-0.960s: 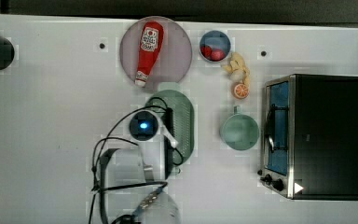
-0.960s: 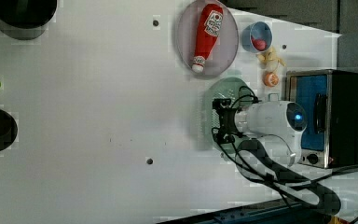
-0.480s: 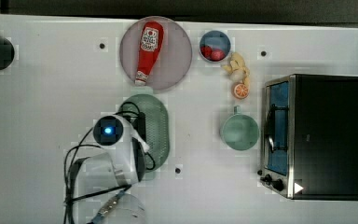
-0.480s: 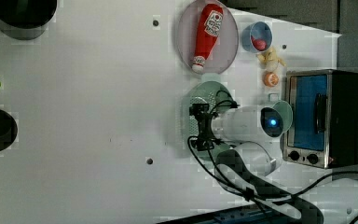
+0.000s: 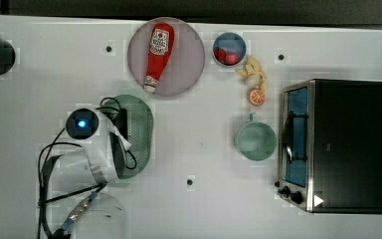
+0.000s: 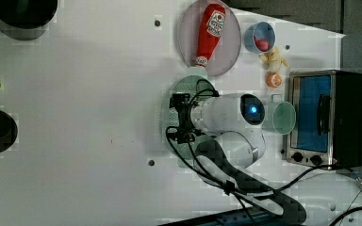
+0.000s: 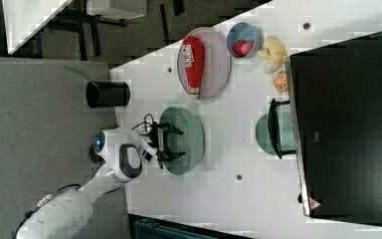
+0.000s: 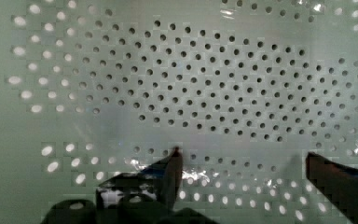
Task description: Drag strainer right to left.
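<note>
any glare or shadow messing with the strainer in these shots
Wrist view: bright glints on the strainer mesh near the gripper fingertips, far holes soft. Top view: the arm hides the strainer's left side. Right view: perforations read clearly, no glare.

Sage-green perforated oval strainer (image 7: 185, 139), upright, below plate

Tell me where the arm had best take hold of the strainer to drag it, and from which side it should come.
From above, probably, at the strainer's long wall. It lies open side up, an oblong bowl with a thin rim. The open gripper already sits inside it, so one finger can hook or push the inner wall. The red bottle lies close to one end, so the long side looks freer.
</note>
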### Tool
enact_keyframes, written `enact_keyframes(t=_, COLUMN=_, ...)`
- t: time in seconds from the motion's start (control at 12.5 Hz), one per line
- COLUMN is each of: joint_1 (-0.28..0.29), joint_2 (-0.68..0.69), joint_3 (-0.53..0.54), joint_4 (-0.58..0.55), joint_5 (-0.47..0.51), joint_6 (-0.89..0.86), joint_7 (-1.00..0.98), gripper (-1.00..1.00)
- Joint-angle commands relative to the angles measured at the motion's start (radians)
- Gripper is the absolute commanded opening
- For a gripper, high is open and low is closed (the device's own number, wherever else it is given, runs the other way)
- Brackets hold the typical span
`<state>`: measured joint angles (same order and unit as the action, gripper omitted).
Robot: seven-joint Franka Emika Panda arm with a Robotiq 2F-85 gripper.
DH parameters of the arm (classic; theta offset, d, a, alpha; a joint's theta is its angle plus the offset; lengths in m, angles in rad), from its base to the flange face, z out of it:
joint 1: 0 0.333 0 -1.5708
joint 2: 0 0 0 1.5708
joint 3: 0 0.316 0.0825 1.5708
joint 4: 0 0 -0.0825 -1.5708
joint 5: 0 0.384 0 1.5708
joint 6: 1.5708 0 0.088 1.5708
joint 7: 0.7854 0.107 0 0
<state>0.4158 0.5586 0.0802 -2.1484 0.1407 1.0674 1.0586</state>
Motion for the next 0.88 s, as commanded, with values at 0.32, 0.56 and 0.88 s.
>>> enact_keyframes(t=0.32, joint_1=0.095, joint_2=0.027, joint_3=0.017, joint_4=0.069, joint_5=0.014, joint_6=-0.015, joint_7=0.154, gripper=1.00)
enact_keyframes(t=0.56, joint_1=0.135, joint_2=0.054, joint_3=0.017, joint_4=0.117, joint_5=0.014, joint_6=-0.027, joint_7=0.205, gripper=1.00)
enact_keyframes(t=0.88, joint_1=0.178, joint_2=0.087, joint_3=0.018, joint_4=0.175, joint_5=0.046, joint_6=-0.030, joint_7=0.206, gripper=1.00)
